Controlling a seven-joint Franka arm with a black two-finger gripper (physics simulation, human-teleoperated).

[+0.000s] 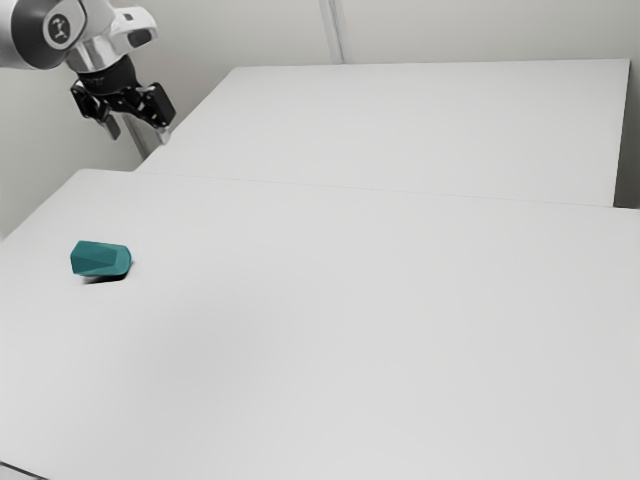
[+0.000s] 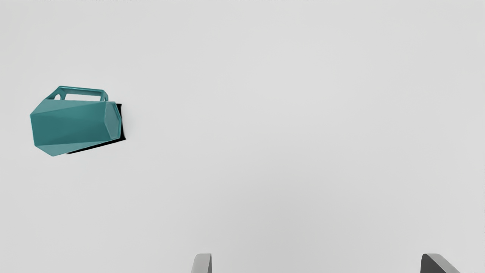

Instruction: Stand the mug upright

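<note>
The mug is lying on its side on the table, near the exterior view's left edge. The claw is hanging in the air, its fingers standing wide apart.

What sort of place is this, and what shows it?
Likely a simulated robot lab: an arm with a black gripper, a plain white table and a teal mug lying on its side.
</note>
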